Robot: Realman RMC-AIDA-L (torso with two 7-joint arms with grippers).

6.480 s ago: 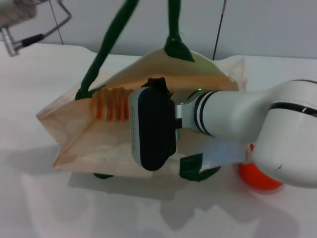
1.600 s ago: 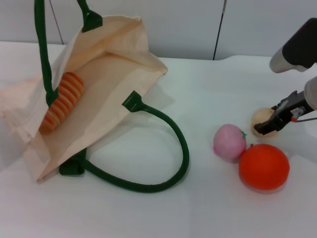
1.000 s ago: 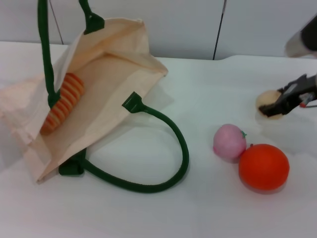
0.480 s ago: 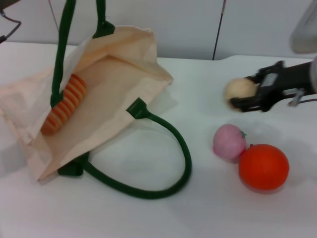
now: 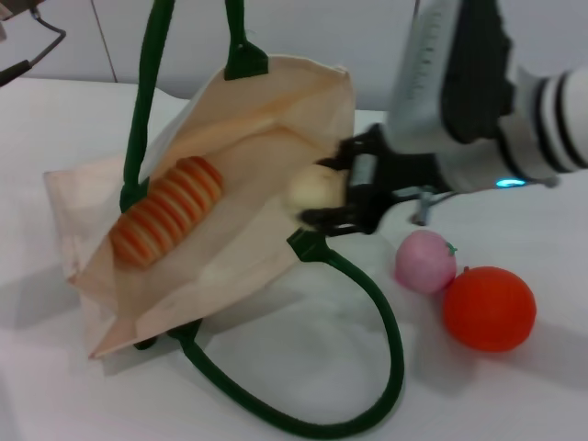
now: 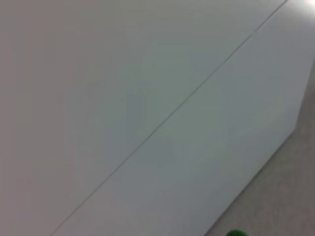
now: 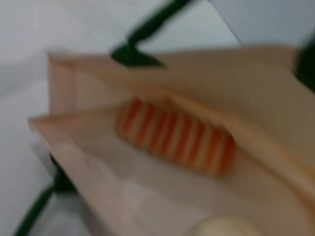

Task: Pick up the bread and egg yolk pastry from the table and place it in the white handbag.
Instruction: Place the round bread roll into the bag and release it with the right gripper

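At the mouth of the white handbag [image 5: 230, 248], the right gripper [image 5: 335, 196] holds the egg yolk pastry [image 5: 310, 191] pinched between its fingers. The bag's interior lies just beyond the pastry toward the robot's left, where the bread [image 5: 167, 221] already rests inside, long axis slanting across the lower panel. The left gripper [image 5: 16, 41] sits high at the far left, fingers unreadable.

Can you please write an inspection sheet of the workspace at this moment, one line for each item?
Surface: white table, bare around the objects.
Job's things: bread lies inside the white handbag; egg yolk pastry is held at the bag's mouth, not yet released.
Clutter: pink ball touching an orange ball, to the right of the bag.
Grippers: right gripper shut on the pastry; left gripper is out of view above, one green handle rising toward it.
Cables: thin dark wire at far left.
Surroundings: pale wall panels behind.
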